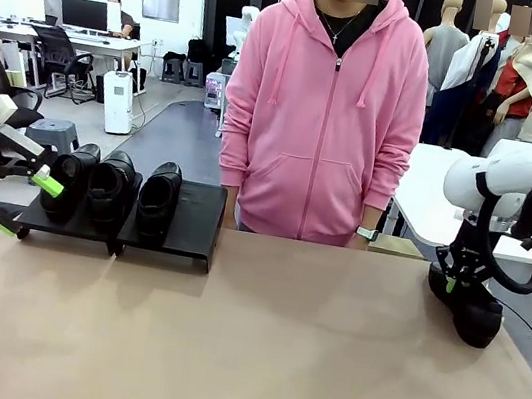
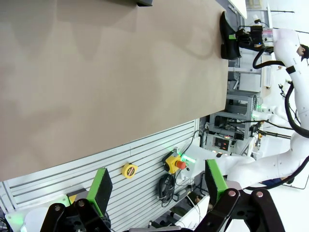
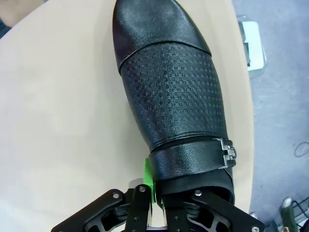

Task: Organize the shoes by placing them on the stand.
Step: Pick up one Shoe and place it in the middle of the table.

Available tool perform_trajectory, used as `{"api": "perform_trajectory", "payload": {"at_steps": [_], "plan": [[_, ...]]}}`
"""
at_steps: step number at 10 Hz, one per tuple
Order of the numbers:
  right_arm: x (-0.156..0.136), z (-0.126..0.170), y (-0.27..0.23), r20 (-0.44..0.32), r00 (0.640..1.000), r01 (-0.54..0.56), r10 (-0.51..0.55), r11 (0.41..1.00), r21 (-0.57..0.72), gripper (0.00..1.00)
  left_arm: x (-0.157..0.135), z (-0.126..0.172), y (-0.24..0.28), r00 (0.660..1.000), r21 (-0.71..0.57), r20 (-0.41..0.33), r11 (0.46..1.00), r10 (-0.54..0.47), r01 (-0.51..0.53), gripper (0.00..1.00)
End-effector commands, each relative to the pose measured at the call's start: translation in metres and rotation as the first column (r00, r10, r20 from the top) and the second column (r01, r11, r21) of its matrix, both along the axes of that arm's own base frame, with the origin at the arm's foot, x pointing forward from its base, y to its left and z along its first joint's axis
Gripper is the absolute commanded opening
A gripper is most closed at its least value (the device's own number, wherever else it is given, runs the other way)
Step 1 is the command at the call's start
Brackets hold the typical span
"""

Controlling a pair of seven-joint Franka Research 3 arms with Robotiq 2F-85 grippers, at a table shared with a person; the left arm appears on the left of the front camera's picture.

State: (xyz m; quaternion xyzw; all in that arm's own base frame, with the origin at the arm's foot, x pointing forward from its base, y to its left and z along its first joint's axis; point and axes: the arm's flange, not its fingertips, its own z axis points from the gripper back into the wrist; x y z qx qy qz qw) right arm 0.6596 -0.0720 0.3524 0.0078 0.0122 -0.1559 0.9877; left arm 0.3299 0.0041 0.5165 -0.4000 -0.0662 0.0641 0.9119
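1. Your tan table [image 1: 251, 359] carries the stand [image 1: 197, 219] at far left, in front of a person in a pink hoodie [image 1: 324, 118].
2. Three shoes [image 1: 114, 188] already sit on it; one slot looks free at its right end.
3. You have the right gripper [image 1: 453, 280] pinched on the fourth shoe [image 3: 176, 96] at the right edge, apparently not yet lifted.
4. Your left gripper [image 2: 157, 186] hangs with jaws spread, holding nothing.
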Motion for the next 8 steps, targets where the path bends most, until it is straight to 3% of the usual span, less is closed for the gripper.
{"api": "perform_trajectory", "payload": {"at_steps": [1,3,4,5,6,8], "plan": [[-0.003,0.003,-0.002,0.031,0.999,0.033,-0.031,0.998,-0.051,0.00,-0.001,0.003,0.000,1.000,-0.009,-0.010,1.000,0.003,-0.003,1.00],[-0.018,0.023,-0.009,0.063,0.998,-0.021,0.022,1.000,-0.013,0.00,-0.001,0.003,0.000,1.000,-0.009,-0.010,1.000,0.003,-0.003,1.00],[-0.036,0.053,-0.014,0.097,0.994,-0.043,0.041,0.999,0.014,0.00,-0.001,0.003,0.000,1.000,-0.009,-0.010,1.000,0.003,-0.003,1.00],[-0.067,0.089,-0.017,0.118,0.991,-0.073,0.063,0.994,0.084,0.00,-0.001,0.003,0.000,1.000,-0.009,-0.010,1.000,0.003,-0.003,1.00],[-0.107,0.120,-0.021,0.105,0.994,-0.022,0.012,0.995,0.096,0.00,-0.001,0.003,0.000,1.000,-0.009,-0.010,1.000,0.003,-0.003,1.00],[-0.178,0.146,-0.021,0.236,0.962,-0.159,0.137,0.984,0.076,0.00,-0.001,0.003,0.000,1.000,-0.009,-0.010,1.000,0.003,-0.003,1.00]]}}
